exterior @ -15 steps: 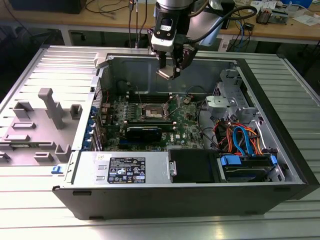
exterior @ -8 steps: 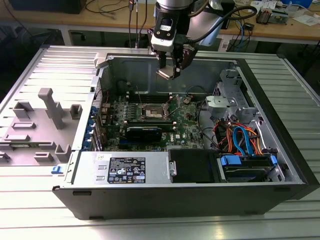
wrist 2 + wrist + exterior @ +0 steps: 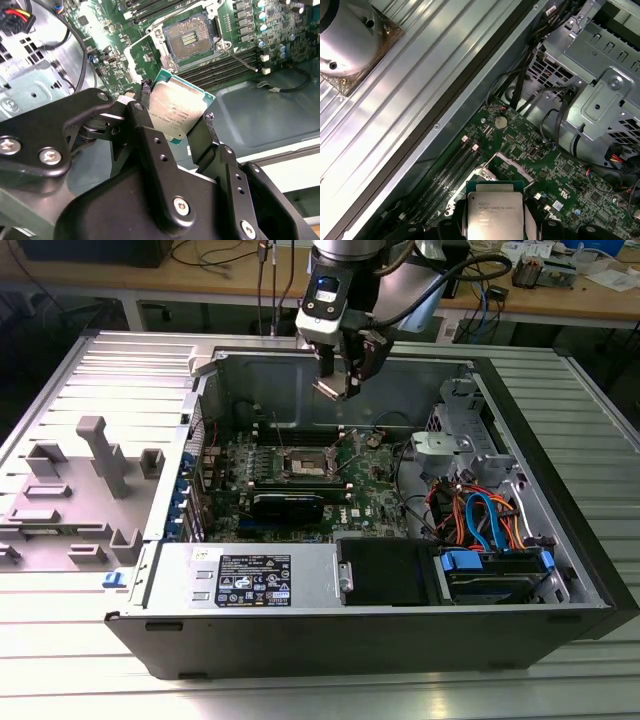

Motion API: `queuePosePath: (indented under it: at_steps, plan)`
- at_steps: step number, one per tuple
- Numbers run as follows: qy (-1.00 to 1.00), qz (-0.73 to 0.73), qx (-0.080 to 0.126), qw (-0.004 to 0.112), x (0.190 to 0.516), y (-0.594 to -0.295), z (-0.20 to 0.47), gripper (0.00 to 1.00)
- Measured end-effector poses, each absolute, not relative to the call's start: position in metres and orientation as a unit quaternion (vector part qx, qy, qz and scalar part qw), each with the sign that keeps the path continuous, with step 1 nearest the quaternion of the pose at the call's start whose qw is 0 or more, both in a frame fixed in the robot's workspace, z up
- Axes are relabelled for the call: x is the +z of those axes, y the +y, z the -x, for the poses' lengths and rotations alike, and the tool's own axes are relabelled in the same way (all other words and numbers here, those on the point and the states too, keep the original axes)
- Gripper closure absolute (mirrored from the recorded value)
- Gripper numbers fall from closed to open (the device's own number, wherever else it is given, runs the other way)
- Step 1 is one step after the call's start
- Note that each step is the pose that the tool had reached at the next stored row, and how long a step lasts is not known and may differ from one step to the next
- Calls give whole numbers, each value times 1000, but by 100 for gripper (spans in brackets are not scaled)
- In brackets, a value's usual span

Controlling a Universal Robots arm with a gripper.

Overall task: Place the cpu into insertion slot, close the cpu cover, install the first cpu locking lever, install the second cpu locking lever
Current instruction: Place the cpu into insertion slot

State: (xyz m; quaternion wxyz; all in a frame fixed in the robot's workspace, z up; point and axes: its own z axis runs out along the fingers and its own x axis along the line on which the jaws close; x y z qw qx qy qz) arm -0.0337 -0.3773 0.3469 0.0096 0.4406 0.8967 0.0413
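My gripper (image 3: 335, 390) hangs above the open computer case, shut on the cpu (image 3: 176, 111), a flat square chip with a silvery top and green edge. The chip shows in both wrist views, held by two opposite edges between the black fingers (image 3: 150, 145), and its metal top (image 3: 494, 216) faces the first wrist camera. Below, on the green motherboard (image 3: 375, 480), the insertion slot (image 3: 190, 39) lies uncovered with its pale field of contacts visible. In the exterior view the slot (image 3: 305, 465) sits below and slightly toward the left of the gripper. The cpu cover cannot be made out for certain.
Black memory slots (image 3: 235, 62) run beside the socket. A metal drive cage (image 3: 450, 445) with orange and blue cables (image 3: 480, 515) fills the case's right side. A black shroud (image 3: 385, 570) and power supply (image 3: 250, 578) line the front. Grey fixtures (image 3: 100, 455) stand on the table at left.
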Motion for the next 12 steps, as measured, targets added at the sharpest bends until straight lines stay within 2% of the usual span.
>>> queuePosePath:
  at_steps: [12]
  plan:
    - [870, -491, 41, 12, 345, -377, 34, 46]
